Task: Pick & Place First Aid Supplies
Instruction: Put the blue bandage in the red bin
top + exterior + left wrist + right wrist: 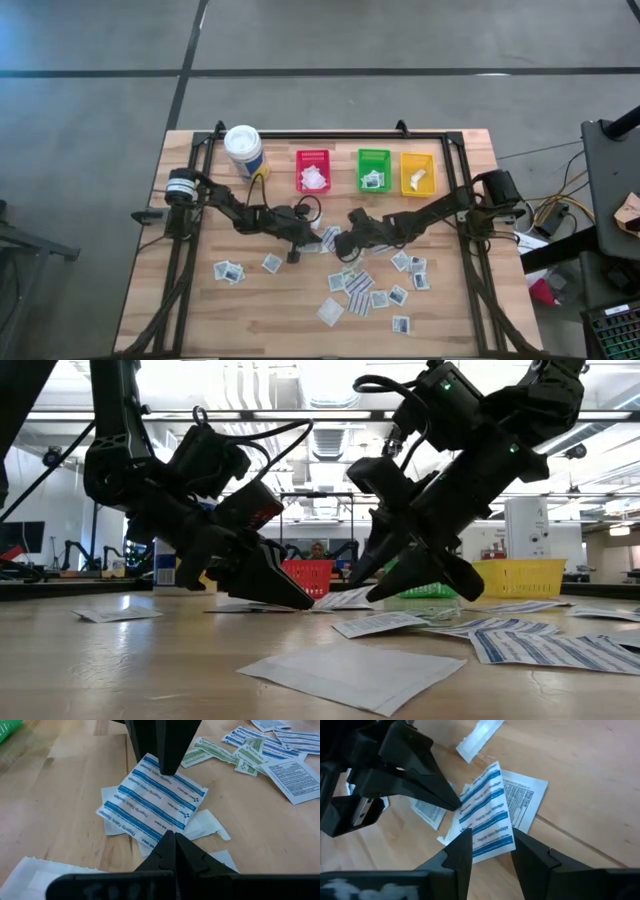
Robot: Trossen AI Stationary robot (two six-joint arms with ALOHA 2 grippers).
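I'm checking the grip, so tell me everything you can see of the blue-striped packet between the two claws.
The blue-striped packet is a flat white paper rectangle with diagonal blue bands of print. It is tilted up off the wooden table, above other white packets. The shut left claw meets its edge; the open right claw straddles the opposite edge.

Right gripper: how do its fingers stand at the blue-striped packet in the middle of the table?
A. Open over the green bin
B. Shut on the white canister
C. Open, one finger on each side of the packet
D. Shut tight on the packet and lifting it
C: in the right wrist view the right gripper has its fingers apart on either side of the blue-striped packet, which is tilted up off the table, with the shut left gripper at its edge.
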